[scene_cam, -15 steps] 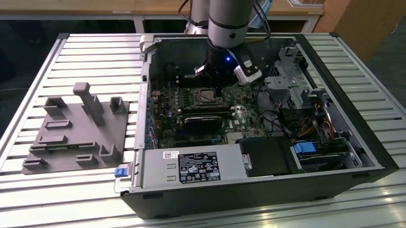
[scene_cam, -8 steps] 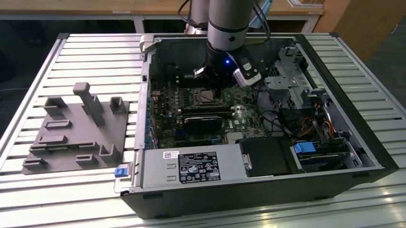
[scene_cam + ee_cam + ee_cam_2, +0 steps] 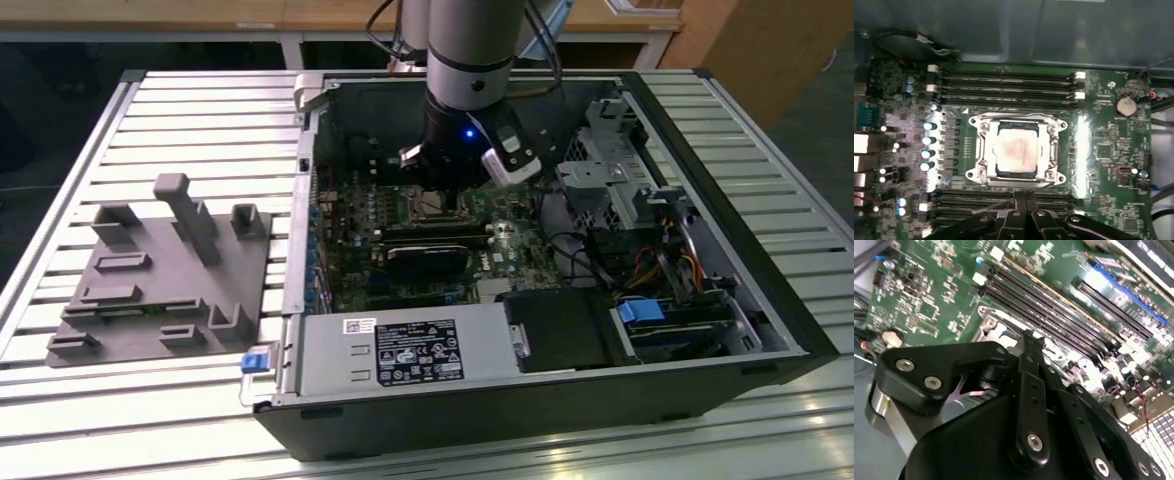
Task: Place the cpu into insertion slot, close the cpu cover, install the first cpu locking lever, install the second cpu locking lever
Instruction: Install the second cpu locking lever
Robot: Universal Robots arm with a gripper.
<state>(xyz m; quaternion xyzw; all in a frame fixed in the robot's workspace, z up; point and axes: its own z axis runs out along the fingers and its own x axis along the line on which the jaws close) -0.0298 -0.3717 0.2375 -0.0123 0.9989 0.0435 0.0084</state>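
Gripper (image 3: 1021, 200): hanging just over the motherboard (image 3: 1104, 145) inside the open computer case (image 3: 747, 300); fingers pressed together, pinching nothing.
Cpu (image 3: 1016, 150): sitting flat in the insertion slot (image 3: 988, 161), silvery face up.
Cpu cover (image 3: 1046, 131): lying closed around the cpu.
Memory slots (image 3: 1004, 82): running along both sides of the socket.
Grey fixture tray (image 3: 160, 275): resting on the slatted table at the exterior view's left.

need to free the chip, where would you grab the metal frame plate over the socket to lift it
Probably by one outer edge of the frame plate, coming straight down from above. It lies flat on the green board around the chip, so only its thin rim and corner tabs offer a hold. Memory slots crowd two sides, so the other two sides look freer. The end effector sits just beside it.
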